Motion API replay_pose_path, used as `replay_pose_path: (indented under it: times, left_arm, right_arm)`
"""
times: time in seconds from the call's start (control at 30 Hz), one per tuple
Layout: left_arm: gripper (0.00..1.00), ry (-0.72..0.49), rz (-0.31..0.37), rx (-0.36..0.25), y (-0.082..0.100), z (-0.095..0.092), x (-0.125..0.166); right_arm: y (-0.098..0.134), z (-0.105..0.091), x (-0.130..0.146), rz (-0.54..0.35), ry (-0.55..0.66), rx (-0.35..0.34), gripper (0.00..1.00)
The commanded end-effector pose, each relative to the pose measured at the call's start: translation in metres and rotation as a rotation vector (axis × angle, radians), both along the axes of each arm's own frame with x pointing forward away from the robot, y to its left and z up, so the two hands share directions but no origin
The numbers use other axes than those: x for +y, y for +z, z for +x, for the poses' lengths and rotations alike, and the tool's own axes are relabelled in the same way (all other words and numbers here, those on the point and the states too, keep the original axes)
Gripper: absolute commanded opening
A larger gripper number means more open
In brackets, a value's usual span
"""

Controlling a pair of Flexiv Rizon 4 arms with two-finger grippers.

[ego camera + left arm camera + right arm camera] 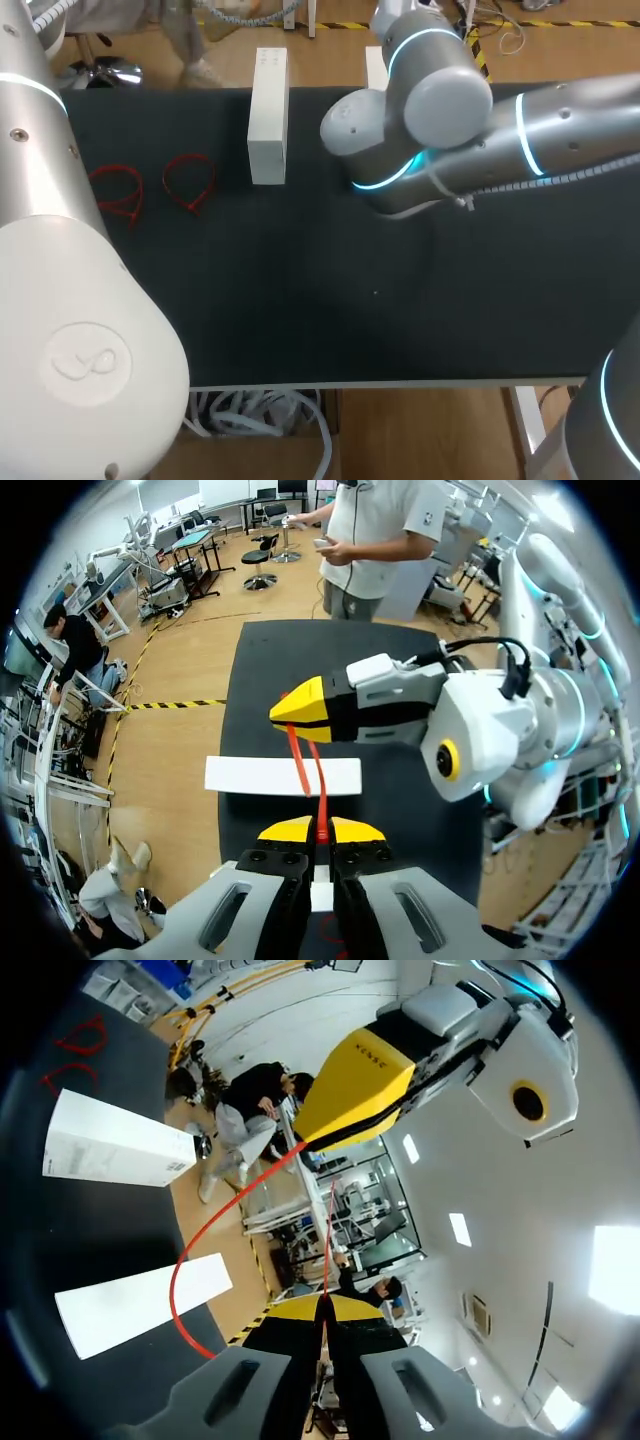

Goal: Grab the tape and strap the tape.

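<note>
**Both arms over the black table (400, 320), with the red tape (299, 765) held in the air between them.**

- **Left hold:** My left gripper (320, 830) is clamped on one end. Its yellow tips are pressed together with the red strip pinched in the seam.
- **Right hold:** My right gripper (325, 1308) is clenched on the other end in the same way.
- **Tape:** Between the two holds it bows out in a slack curve. It is clear of the table and touches nothing else that I can see.
- **Surroundings:** A white box (283, 775) lies on the table beyond the tape, ahead of my left gripper. Two red loops (192, 203) lie on the table's left part, apart from each other and to the left of the box.
- **Hidden parts:** From above, both grippers and the tape are out of the picture, past its top edge, so the holds are read from the wrist views alone.

**Handling (a judgement).** The tape looks narrow, thin and very light. It bends freely along its length but springs into an arc instead of falling limp, so I expect some stiffness. Its surface appears smooth and is probably slippery. I judge it best held close to each end, flat face between the pads, with a short free tip left for threading. A hold nearer the middle would let the ends wander, and a hard pull could slide it out of the pads.
</note>
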State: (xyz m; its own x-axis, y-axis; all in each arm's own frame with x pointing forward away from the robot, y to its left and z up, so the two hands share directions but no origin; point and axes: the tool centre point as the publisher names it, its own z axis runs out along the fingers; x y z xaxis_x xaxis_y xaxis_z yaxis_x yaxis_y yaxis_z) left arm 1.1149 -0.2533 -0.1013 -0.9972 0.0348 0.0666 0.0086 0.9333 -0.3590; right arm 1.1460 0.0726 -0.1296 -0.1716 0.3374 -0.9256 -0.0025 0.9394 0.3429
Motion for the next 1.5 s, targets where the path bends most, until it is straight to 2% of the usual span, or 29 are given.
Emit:
replay_pose_path:
  times: [0.03,1.5]
  left_arm:
    - [0.0,-0.001,0.005,0.003,0.002,0.001,-0.001]
    - [0.0,-0.001,0.005,0.003,0.002,0.001,-0.001]
  right_arm:
    - [0.002,-0.001,0.006,-0.005,-0.02,0.001,0.0]
    - [0.012,-0.008,0.02,-0.037,-0.034,-0.029,0.0]
